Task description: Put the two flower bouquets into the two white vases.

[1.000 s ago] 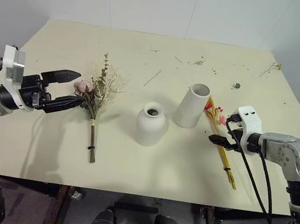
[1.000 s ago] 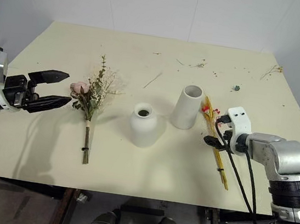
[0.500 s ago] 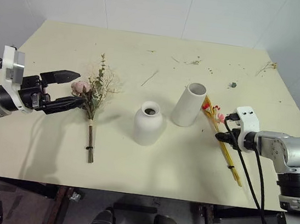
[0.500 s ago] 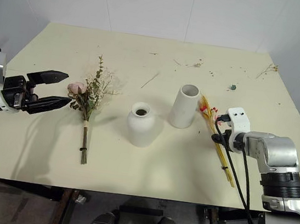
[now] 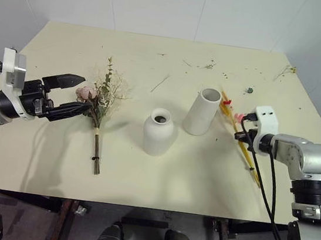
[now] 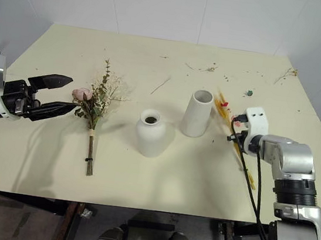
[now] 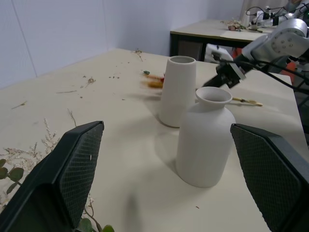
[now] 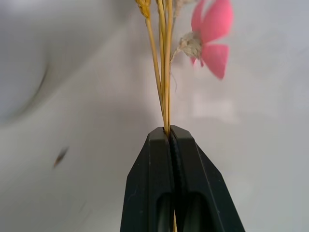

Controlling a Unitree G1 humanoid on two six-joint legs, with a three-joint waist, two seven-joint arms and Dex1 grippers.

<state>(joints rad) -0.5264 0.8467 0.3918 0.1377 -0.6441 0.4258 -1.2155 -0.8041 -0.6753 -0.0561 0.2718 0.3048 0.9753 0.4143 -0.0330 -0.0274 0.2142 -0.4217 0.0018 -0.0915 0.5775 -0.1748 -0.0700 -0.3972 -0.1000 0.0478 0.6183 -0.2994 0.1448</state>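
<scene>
Yellow wheat-like bundle (image 5: 246, 146) is pinched in the right claw (image 8: 169, 133) just right of the tall cylinder vase (image 5: 202, 112), while the rose bouquet (image 5: 99, 107) lies on the surface (image 5: 140, 182) left of the squat vase (image 5: 159, 133), beside the spread left claw (image 5: 72, 93).

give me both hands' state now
left hand: open, empty, beside the rose bouquet.
right hand: closed on the yellow wheat bundle stems.
</scene>
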